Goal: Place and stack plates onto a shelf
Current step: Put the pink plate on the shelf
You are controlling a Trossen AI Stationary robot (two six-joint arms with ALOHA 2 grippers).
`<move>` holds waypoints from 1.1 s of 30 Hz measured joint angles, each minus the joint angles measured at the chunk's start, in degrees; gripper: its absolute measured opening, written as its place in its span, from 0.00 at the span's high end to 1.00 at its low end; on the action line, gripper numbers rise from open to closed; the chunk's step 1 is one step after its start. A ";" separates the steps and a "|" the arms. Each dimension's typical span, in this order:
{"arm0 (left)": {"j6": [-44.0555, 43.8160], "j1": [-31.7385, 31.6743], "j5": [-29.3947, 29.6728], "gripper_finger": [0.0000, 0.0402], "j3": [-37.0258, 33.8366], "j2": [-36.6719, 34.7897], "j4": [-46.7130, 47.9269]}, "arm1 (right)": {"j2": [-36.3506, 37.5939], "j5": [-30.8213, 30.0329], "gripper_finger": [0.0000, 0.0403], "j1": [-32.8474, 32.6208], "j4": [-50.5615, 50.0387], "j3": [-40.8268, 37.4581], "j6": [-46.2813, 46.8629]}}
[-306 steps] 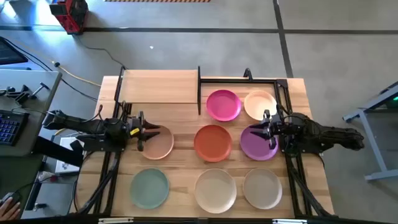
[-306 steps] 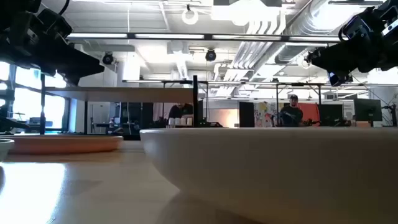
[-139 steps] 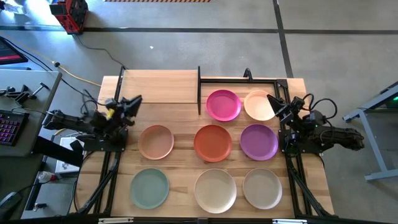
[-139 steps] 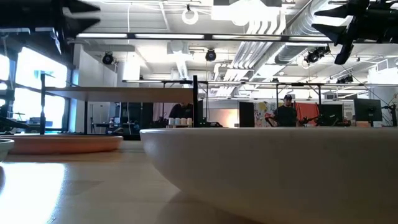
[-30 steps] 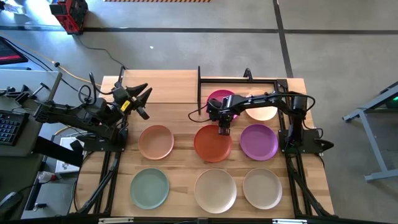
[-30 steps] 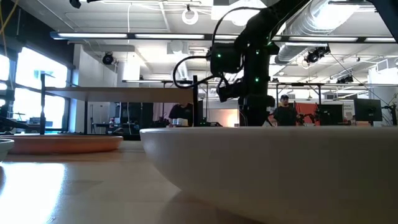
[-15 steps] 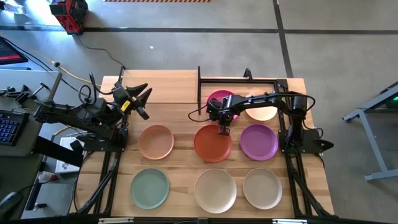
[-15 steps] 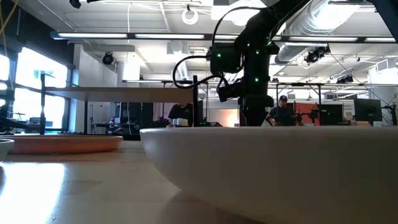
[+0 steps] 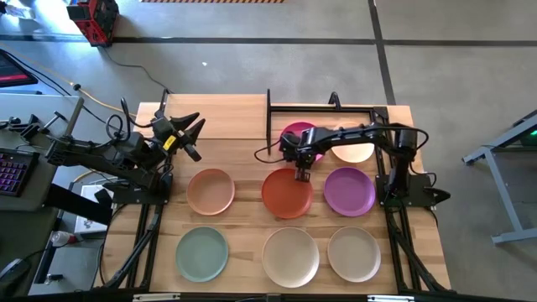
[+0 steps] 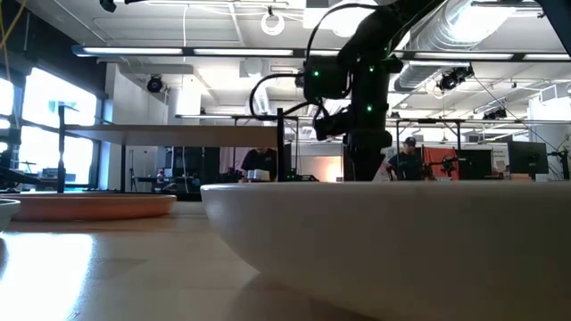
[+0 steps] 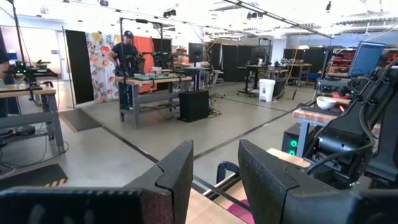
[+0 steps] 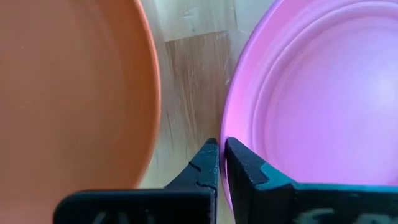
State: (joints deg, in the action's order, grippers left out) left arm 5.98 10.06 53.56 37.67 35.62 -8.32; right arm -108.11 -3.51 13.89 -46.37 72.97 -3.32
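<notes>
While overhead hides it, magenta plate [image 12: 323, 106] pinched.

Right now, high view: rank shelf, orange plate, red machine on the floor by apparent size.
1. shelf, clearly the widest, spanning more than two plates.
2. orange plate.
3. red machine, smallest as seen, though it is cut off by the frame edge and sits farther from the camera, so unsure.

plates [image 9: 287, 192] on table [image 9: 243, 243] — shelf [image 9: 216, 116] behind
</notes>
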 joint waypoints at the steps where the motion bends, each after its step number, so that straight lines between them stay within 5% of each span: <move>1: 0.00 0.00 0.00 0.71 0.00 0.01 0.04 | 0.31 0.05 1.00 0.00 -0.29 0.00 0.48; 17: -0.30 -0.01 0.11 0.71 0.00 0.10 1.18 | 5.71 -0.16 1.00 -0.44 -1.84 0.57 3.14; 33: -1.44 0.01 0.28 0.71 0.00 0.47 2.93 | 6.59 -2.63 1.00 -0.44 -8.55 10.82 3.30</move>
State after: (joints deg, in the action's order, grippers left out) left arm 4.54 10.07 53.84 37.67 36.10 -5.39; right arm -101.51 -6.13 13.45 -54.92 83.79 -0.02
